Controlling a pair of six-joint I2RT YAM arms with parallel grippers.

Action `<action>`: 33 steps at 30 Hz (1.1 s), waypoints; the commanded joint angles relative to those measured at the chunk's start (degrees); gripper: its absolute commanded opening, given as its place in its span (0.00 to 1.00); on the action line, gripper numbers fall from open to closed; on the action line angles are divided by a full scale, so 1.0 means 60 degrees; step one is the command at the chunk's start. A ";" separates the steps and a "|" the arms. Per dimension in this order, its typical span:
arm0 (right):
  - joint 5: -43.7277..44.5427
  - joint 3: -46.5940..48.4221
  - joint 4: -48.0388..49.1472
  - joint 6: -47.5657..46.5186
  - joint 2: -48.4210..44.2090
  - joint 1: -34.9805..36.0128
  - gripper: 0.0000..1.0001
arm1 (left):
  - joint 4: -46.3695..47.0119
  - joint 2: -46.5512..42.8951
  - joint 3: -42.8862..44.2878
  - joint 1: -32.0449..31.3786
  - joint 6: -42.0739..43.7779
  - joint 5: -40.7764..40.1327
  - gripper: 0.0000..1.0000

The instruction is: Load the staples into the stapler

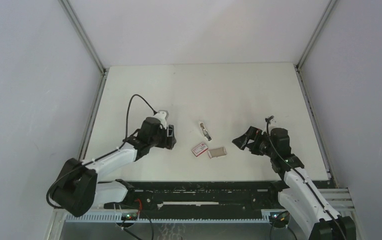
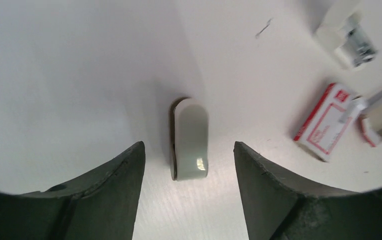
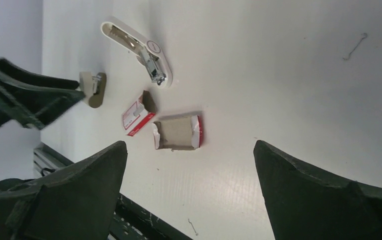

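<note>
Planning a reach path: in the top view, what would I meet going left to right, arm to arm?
In order: left end effector → red-and-white box → staple tray → right end effector.

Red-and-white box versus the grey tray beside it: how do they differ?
The red-and-white box shows its printed outer face, white with red edging; the tray shows a plain grey-brown inside. The tray lies open upward, with red-and-white flaps at its ends; the box lies printed face up. The tray looks broader than the box. Both lie flat on the table, close to the stapler.
</note>
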 commanded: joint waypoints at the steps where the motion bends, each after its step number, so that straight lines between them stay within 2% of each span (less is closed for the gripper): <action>1: 0.0771 0.0650 0.0579 -0.0727 0.0534 0.0723 0.95 | 0.0954 -0.1615 -0.0012 0.0060 0.0135 -0.0037 0.70; 5: 0.1452 0.0959 0.1073 -0.0949 0.1490 0.1787 0.91 | 0.2043 -0.1866 0.0073 0.0060 -0.0054 0.1062 0.70; 12: 0.2012 0.1462 0.2437 -0.0740 0.3390 0.3014 0.69 | 0.3186 0.0281 0.1678 -0.0054 -0.0484 0.3137 0.62; 19: 0.1838 0.2078 0.3639 -0.0415 0.5361 0.3515 0.58 | 0.3515 0.2552 0.3295 -0.0395 -0.0393 0.3729 0.60; 24: 0.1618 0.2515 0.4142 -0.0301 0.6660 0.3645 0.54 | 0.3890 0.3734 0.4002 -0.0429 -0.0337 0.4250 0.60; 33: 0.1039 0.3133 0.4770 -0.0090 0.8354 0.3810 0.41 | 0.3664 0.4701 0.4568 -0.0636 0.0023 0.4098 0.59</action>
